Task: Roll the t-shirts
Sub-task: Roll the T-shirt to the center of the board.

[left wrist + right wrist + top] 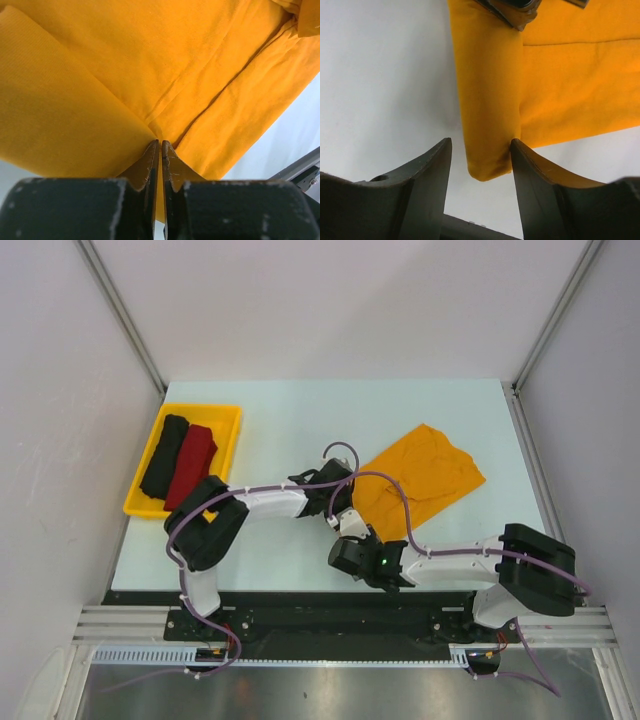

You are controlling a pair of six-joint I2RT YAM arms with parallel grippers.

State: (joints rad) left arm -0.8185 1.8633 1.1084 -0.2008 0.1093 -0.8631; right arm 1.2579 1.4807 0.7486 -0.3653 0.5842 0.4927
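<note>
The mustard-orange t-shirt (425,475) lay spread centre-right on the table (300,410). The left gripper (160,144) pinched its folded edge tight; the right gripper (481,142) straddled that fold's end, jaws apart — it should probably close squarely before rolling.

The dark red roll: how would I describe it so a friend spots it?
Look to the far left corner of the pale table, where a yellow tray sits. Two cloth rolls lie side by side in it; the dark red roll is the right-hand one, next to the black roll.
</note>
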